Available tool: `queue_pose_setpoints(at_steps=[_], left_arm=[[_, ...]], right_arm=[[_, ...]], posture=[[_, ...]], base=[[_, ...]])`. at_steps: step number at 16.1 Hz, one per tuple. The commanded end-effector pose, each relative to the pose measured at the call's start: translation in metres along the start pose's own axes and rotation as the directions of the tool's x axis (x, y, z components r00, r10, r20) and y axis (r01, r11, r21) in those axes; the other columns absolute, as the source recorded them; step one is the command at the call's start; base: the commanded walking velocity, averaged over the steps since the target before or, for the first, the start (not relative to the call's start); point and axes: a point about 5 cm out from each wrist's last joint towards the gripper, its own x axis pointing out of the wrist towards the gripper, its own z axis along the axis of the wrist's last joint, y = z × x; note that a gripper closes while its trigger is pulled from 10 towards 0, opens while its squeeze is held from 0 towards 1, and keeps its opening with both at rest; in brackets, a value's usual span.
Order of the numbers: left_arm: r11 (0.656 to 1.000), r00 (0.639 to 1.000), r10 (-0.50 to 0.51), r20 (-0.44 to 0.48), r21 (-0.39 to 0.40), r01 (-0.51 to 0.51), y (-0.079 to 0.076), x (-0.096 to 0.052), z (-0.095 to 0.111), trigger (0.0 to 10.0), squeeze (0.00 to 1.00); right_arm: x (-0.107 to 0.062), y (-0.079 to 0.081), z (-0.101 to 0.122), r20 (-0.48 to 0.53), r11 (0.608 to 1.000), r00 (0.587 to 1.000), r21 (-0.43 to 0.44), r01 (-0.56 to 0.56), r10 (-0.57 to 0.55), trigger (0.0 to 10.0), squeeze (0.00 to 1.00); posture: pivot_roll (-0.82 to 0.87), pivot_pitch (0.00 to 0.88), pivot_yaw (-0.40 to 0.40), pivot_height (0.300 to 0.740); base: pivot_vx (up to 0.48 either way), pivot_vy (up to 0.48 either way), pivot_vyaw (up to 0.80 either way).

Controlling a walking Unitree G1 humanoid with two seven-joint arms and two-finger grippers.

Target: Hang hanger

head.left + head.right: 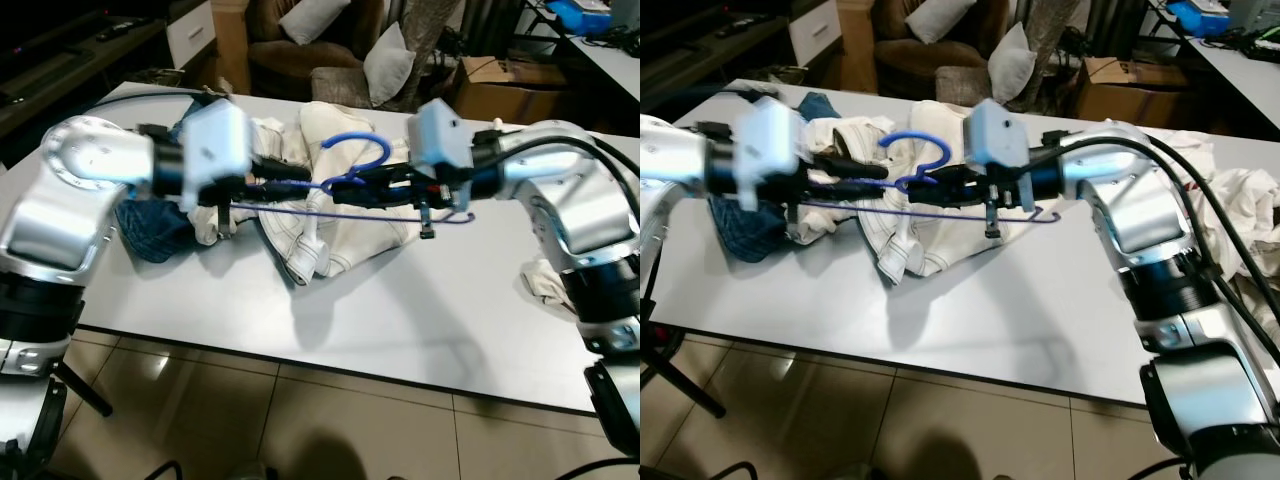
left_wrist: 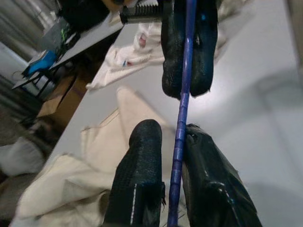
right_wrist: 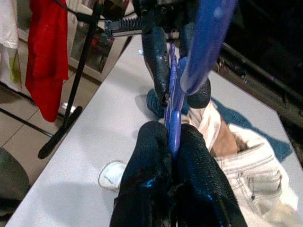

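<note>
A blue-purple wire hanger (image 1: 385, 150) hangs level above the white table (image 1: 420, 310), hook upward, held from the right. My left gripper (image 1: 300, 186) comes in from the left and is slightly open around the hanger just beside the hook's base. My right gripper (image 1: 350, 185) meets it from the right, shut on the same stretch of wire. In the left wrist view the wire (image 2: 179, 142) runs between my left fingers (image 2: 142, 179). In the right wrist view my right fingers (image 3: 151, 165) pinch the hanger (image 3: 174, 118).
A pile of cream-white clothes (image 1: 350, 240) and a blue denim piece (image 1: 150, 230) lie on the table under the hanger. Another white cloth (image 1: 545, 280) lies by my right arm. A sofa with pillows (image 1: 320, 40) and a cardboard box (image 1: 500, 85) stand behind. A red garment (image 3: 47, 56) hangs beyond the table.
</note>
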Motion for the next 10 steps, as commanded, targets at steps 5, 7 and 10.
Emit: queue_pose_setpoints(at_steps=[5, 7, 10], left_arm=[[0.988, 0.973, 0.144, 0.182, -0.089, -0.129, 0.013, -0.029, 0.011, 10.0, 1.00], [0.942, 0.921, 0.320, 0.221, -0.176, -0.285, 0.019, -0.036, 0.001, 10.0, 1.00], [0.830, 0.836, 0.533, 0.132, -0.275, -0.485, 0.017, -0.042, -0.016, 10.0, 1.00]], right_arm=[[-0.017, 0.016, -0.018, -0.079, 0.998, 0.997, 0.067, 0.012, -0.007, 0.0, 0.00], [-0.030, 0.028, -0.022, -0.065, 0.986, 0.995, 0.144, 0.080, -0.071, 0.0, 0.00], [-0.035, 0.042, -0.030, -0.025, 0.947, 0.978, 0.244, 0.208, -0.209, 0.0, 0.00]], posture=[[-0.07, 0.000, 0.013, 0.740], [-0.07, 0.000, 0.005, 0.740], [-0.06, 0.000, -0.015, 0.740]], base=[[0.000, 0.000, 0.00], [0.000, 0.000, 0.00], [0.000, 0.000, 0.00]])
